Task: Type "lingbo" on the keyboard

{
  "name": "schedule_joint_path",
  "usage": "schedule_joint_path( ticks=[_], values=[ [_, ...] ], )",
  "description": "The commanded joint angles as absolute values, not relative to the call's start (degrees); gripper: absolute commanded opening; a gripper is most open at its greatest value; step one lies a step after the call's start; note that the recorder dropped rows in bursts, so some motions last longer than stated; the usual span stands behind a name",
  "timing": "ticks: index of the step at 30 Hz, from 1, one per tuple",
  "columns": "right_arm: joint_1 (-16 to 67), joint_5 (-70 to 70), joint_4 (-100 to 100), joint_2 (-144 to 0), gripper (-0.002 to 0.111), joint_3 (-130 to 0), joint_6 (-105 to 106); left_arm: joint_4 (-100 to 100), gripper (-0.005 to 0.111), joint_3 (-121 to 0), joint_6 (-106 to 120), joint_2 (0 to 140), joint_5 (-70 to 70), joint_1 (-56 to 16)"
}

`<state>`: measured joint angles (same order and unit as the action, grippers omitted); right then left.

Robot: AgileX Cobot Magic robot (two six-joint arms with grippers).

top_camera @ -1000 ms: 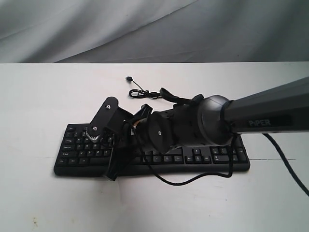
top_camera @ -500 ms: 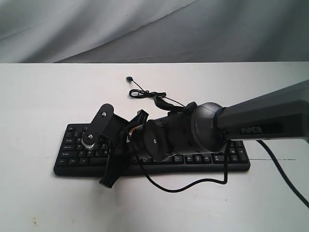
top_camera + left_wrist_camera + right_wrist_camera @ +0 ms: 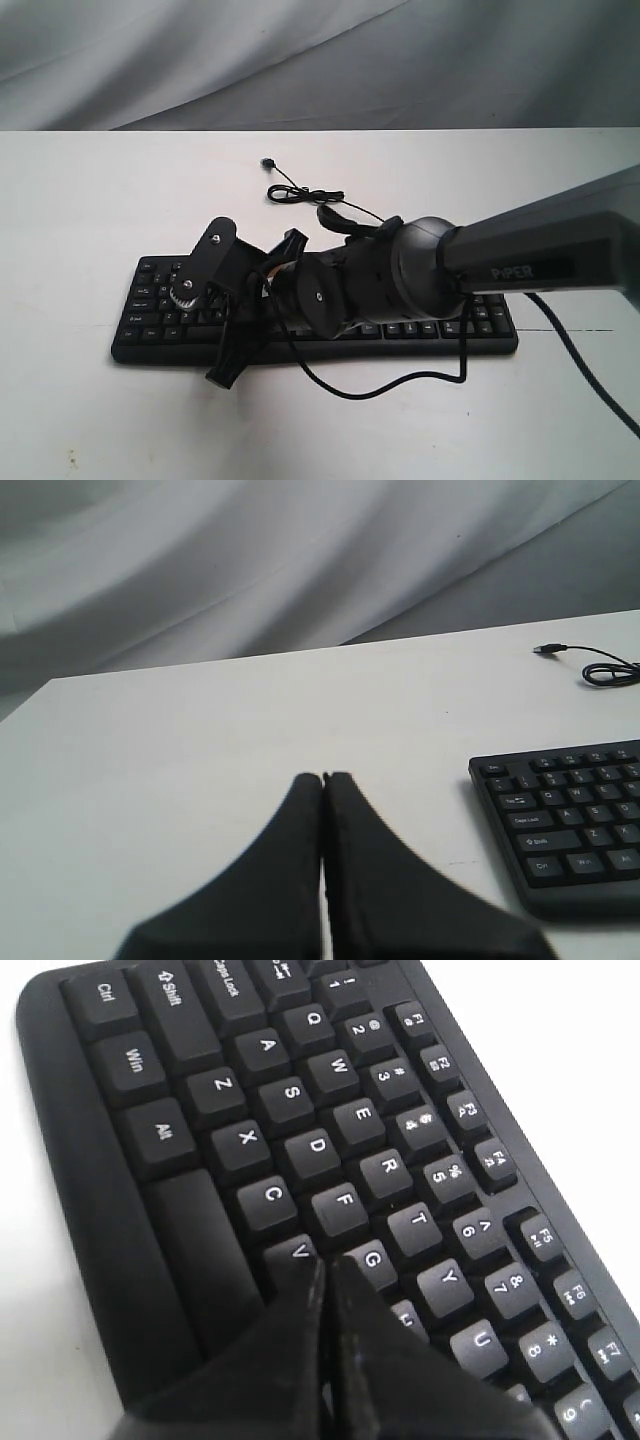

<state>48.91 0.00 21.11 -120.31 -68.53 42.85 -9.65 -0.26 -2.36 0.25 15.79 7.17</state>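
Photographer: Right arm (image 3: 540, 240) has dropped lower and edged toward 9 o'clock over the last second. As the exterior camera frames it, the right gripper (image 3: 224, 372) has shifted only slightly, staying over about the same part of the keyboard (image 3: 150, 300). Nothing else on the white table (image 3: 90, 200) has shifted.

Editor: How does the board lie?

Photographer: Flat, just below the middle of the exterior view. Its long axis runs from 9 to 3 o'clock, with the Esc end at 9, the number pad at 3 and the front edge facing the camera at 6. Its thin cable (image 3: 305, 195) lies coiled on the table at 12 o'clock from the board, and the plug (image 3: 265, 163) sits beyond the coil toward 11.

Editor: And the pincers?

Photographer: Both are clenched on nothing. The right wrist camera shows two black fingers (image 3: 285, 1360) pressed together, with the tip over the seam between V and G. I cannot tell whether it touches a key. The left gripper (image 3: 323, 780) is closed the same way, over bare table, with the Ctrl-Shift end of the board close by.

Editor: What does one camera give that another doesn't?

Photographer: The right wrist camera makes the legends clearest, from Q, W, E, R, T down to Z, X, C, V. The exterior view loses the middle keys behind the arm, yet it alone shows the board's full length. The left gripper appears only in its own wrist view, which also takes in the coil and plug.
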Motion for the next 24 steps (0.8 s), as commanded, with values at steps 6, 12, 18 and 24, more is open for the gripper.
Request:
schedule_joint_path(
  ticks=[6, 12, 18, 24],
  values=[
    [48.6, -0.9, 21.5, -121.6, 0.000, -68.4, 42.9, -9.5, 0.000, 0.0, -2.6, 0.0, 15.2, 6.7],
    [48.6, -1.0, 21.8, -122.1, 0.000, -68.8, 43.0, -9.5, 0.000, 0.0, -2.6, 0.0, 15.2, 6.7],
    [48.6, -1.0, 21.8, -121.4, 0.000, -68.8, 43.3, -9.5, 0.000, 0.0, -2.6, 0.0, 15.2, 6.7],
    [47.0, 0.4, 20.4, -118.2, 0.000, -68.8, 42.5, -9.5, 0.000, 0.0, -2.6, 0.0, 15.2, 6.7]
  ],
)
